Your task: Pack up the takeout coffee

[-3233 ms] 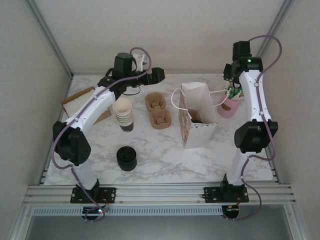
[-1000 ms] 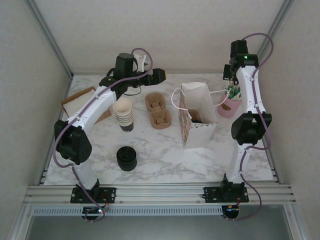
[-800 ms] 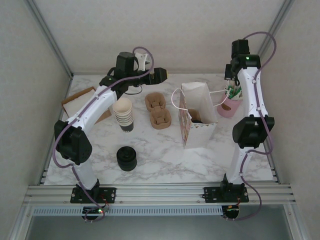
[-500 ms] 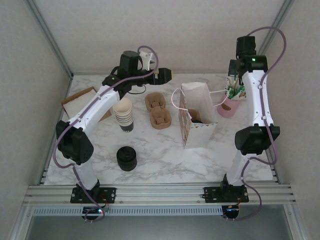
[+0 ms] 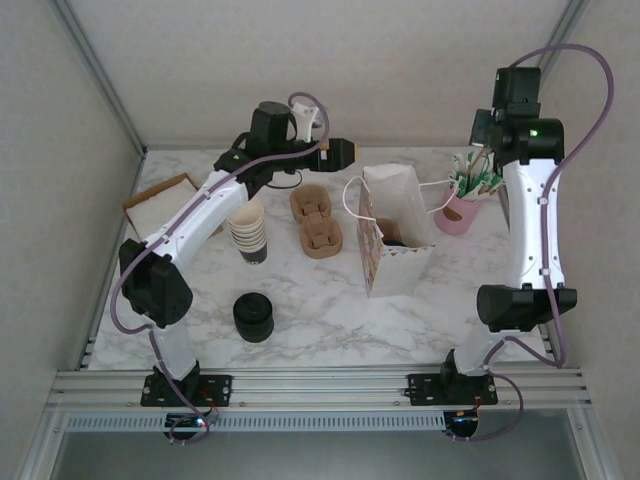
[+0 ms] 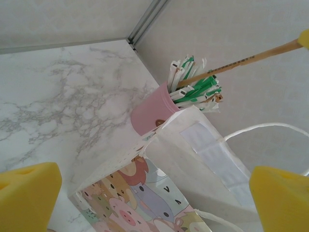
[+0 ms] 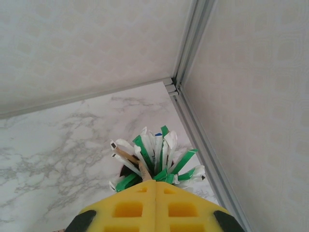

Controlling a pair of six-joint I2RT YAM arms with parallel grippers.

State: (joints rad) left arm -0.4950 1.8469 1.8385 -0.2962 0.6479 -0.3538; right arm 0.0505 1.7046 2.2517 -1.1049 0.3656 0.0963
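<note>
The takeout coffee is hidden; a dark shape I cannot identify sits in the mouth of the white paper bag [image 5: 395,235] [image 6: 193,159]. My left gripper [image 5: 340,152] [image 6: 154,198] hangs open just left of the bag's top, with nothing between its yellow pads. My right gripper [image 5: 481,142] [image 7: 155,186] is raised over the pink cup [image 5: 455,215] [image 6: 149,108] at the back right. It is shut on a thin wooden stick [image 6: 241,60] [image 7: 129,158], whose lower end is still among the green and white sachets [image 7: 159,154].
A lidless stack of cream-rimmed cups [image 5: 247,230] and a squat black stack of lids [image 5: 253,317] stand on the left. One brown pulp carrier lies beside the bag. Flat cardboard [image 5: 160,200] lies at the far left. Walls close in on three sides.
My right arm has risen above the pink cup, drawing the stick up with it. My left gripper has moved right toward the bag, still open.
</note>
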